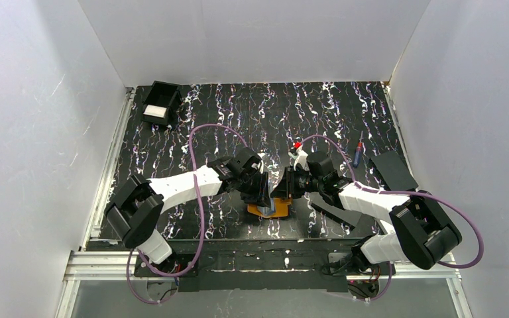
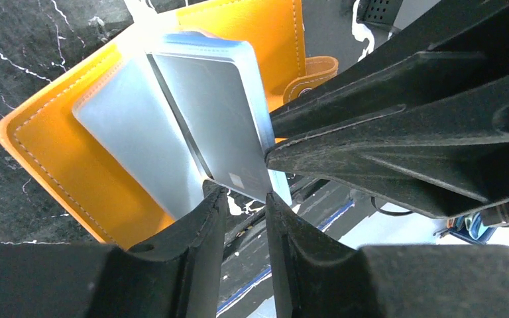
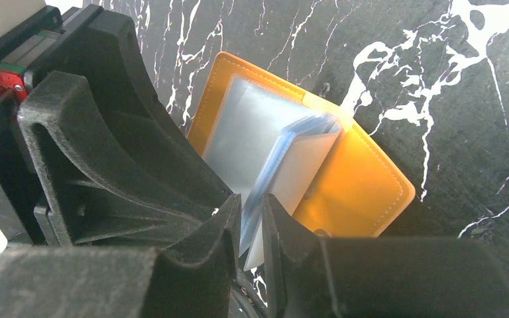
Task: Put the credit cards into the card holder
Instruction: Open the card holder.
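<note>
The left hand [image 2: 243, 197] and right hand [image 3: 250, 205] are each part open at edges of raised sleeves [image 2: 219, 112] in the open holder [image 2: 59, 172], with bare tabletop [image 3: 470, 86] lying beyond both.

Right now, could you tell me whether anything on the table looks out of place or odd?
Nothing looks spilled or damaged. The only oddity is the open card holder: its clear sleeves stand fanned up off the orange cover, next to the left gripper and the right gripper, not lying flat.
</note>
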`<state>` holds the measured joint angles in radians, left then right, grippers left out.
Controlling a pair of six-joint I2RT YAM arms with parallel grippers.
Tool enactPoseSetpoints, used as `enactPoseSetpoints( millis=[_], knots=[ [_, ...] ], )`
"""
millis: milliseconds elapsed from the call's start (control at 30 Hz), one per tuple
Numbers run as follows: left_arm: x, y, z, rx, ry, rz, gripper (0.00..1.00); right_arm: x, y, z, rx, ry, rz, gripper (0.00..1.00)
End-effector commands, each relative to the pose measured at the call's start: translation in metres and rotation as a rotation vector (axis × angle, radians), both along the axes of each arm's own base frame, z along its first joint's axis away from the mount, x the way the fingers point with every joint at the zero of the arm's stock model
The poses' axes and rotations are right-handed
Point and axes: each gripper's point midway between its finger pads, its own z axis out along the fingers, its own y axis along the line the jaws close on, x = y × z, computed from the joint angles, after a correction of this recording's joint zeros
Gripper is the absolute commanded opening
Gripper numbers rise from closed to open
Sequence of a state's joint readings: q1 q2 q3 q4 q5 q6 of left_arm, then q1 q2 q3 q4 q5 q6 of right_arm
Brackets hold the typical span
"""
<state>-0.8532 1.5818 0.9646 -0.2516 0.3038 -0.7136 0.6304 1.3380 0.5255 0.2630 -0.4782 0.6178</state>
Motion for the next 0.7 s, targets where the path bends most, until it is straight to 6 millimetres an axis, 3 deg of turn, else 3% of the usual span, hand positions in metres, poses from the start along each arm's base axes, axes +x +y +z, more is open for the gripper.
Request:
enactPoseSetpoints(
  millis=[0,333,667],
  knots=[
    [0.0068,-0.0032,0.0094,0.005,-0.036,-0.009,0.28,0.0027,0.0050,0.0080,0.015,-0.036,0.023,0.26],
    [0.0061,-0.0009,0.0187,-0.014,-0.058,-0.003,0.39,0.0023,0.0054,0.0081,0.017,-0.035,0.024,0.25],
    [0.0051,-0.0041,0.0104,-0.014,-0.034,-0.005,0.40,0.0017,0.0052,0.0090,0.020,-0.036,0.024,0.24]
  ],
)
